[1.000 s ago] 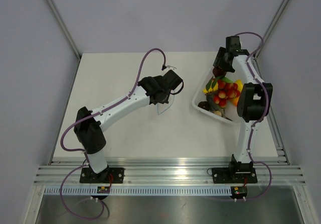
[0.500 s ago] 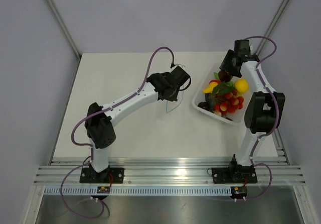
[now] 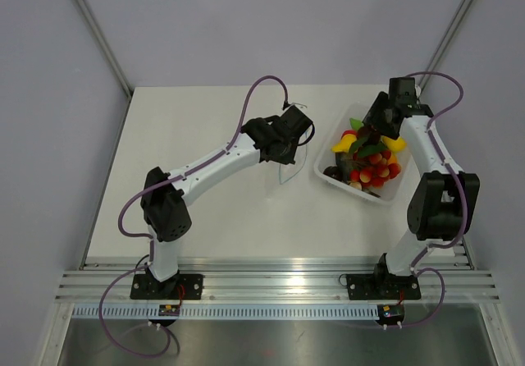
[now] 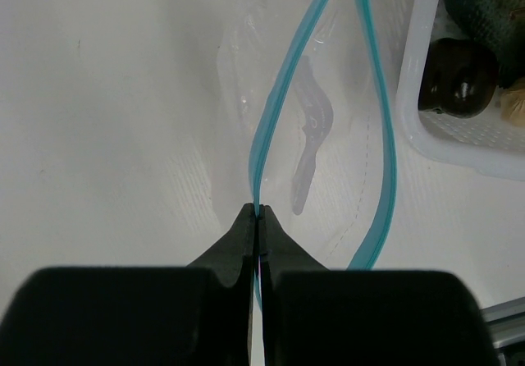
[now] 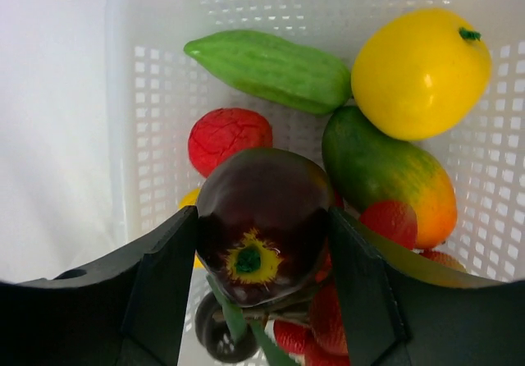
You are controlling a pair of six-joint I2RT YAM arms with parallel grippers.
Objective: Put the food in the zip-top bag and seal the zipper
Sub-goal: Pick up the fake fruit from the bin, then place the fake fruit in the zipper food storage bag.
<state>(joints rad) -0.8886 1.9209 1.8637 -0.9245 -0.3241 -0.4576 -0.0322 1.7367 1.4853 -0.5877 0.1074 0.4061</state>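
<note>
Lying on the table (image 3: 205,202) beside the white basket (image 3: 326,177) in the top view, the zip-top bag (image 3: 287,167) trails from the left gripper (image 3: 289,140).

From the left wrist, the jaws pinch tight on the zipper (image 4: 277,103), and its teal loop runs lengthwise away from them.

From the right wrist, the right gripper (image 5: 262,218) clasps a maroon toy fruit (image 5: 258,189) over the basket, stem end facing the camera.

Zipper (image 4: 276,110) sits between left pincer (image 4: 257,215) tips; bag (image 4: 332,165) runs ahead of it over table (image 4: 98,95), basket (image 4: 408,70) front-right. Fruit (image 5: 254,189) between right pincer (image 5: 262,255) fingers, above basket, more food (image 5: 420,70) beyond.
</note>
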